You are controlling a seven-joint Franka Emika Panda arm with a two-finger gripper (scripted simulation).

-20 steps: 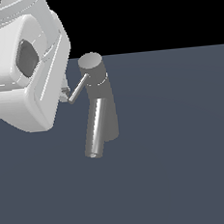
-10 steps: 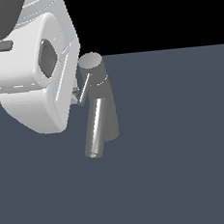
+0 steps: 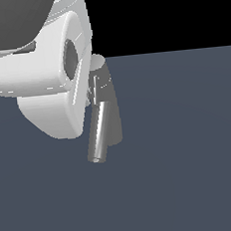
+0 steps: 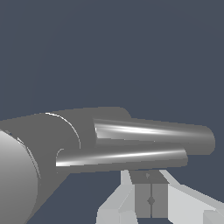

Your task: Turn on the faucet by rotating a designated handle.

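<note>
The grey faucet [image 3: 108, 95] stands upright with its flat round cap [image 3: 99, 62] on top and its shiny spout [image 3: 100, 134] angled down toward the front. In the wrist view the faucet body [image 4: 48, 140] is close, with the thick spout [image 4: 153, 134] and the slimmer handle [image 4: 122, 158] lying almost side by side. My gripper [image 4: 148, 176] is shut, its fingertips pressed against the side of the handle. In the exterior view my white hand [image 3: 50, 93] is just left of the handle, and the gripper [image 3: 94, 87] sits tight against the faucet just below the cap.
The faucet stands on a flat dark blue-grey floor [image 3: 183, 171]. My bulky white hand and arm fill the upper part of the exterior view's left. Nothing else is in view.
My hand has moved toward the exterior view's right, against the faucet. The handle, which stuck out sideways toward the hand, has swung round toward the spout and is still in view just right of the hand.
</note>
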